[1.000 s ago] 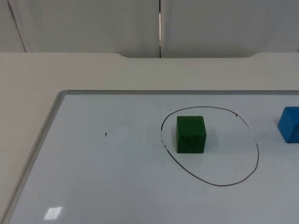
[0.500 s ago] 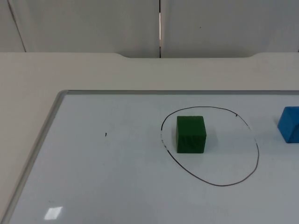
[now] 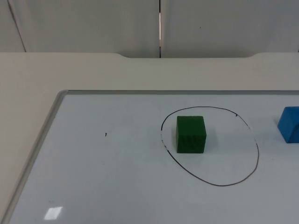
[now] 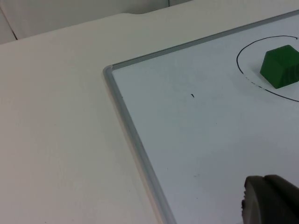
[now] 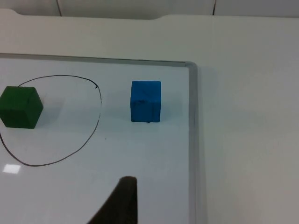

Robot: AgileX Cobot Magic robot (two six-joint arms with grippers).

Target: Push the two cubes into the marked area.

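Your left gripper [image 4: 271,200] waits above the whiteboard [image 4: 187,140] near its corner. Your right gripper [image 5: 122,200] hovers short of the blue cube [image 5: 145,101]; the left gripper is shut, but I cannot tell the right one's finger state. Nothing has shifted over the last second. The green cube [image 3: 191,134] sits inside the marked circle [image 3: 258,158]; the blue cube [image 3: 290,124] remains outside, probably your next push.

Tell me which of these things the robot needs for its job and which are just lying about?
Needed:
- green cube, inside the hand-drawn black outline
- blue cube, outside the outline
- white metal-framed board

Lying about:
- small black mark on the board
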